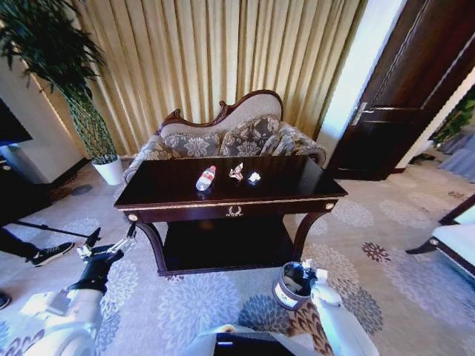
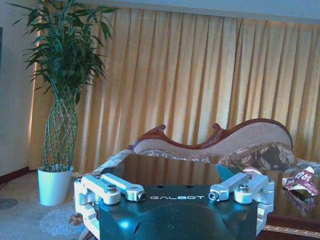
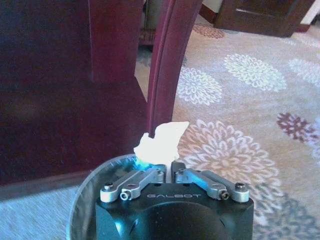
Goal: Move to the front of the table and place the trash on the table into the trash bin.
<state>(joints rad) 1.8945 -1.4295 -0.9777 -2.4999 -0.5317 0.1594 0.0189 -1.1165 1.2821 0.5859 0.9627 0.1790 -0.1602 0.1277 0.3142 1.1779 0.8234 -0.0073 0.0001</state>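
At far left I see a tall potted plant (image 1: 104, 159) by the curtain, clear of the table (image 1: 297, 189). My left gripper (image 1: 111, 248) hangs low off the table's left front corner, fingers spread and holding nothing. On the dark tabletop, left to right, lie the bottle (image 1: 205, 178), a wrapper scrap (image 1: 237, 172) and a white paper ball (image 1: 254, 178), with the sofa (image 1: 223, 137) right behind. Further right, my right gripper (image 3: 171, 162) is clenched on a white paper scrap (image 3: 161, 142) directly over the trash bin (image 1: 289, 288), beside the table's right front leg (image 3: 167, 65). Open carpet (image 1: 386, 282) stretches to the right.
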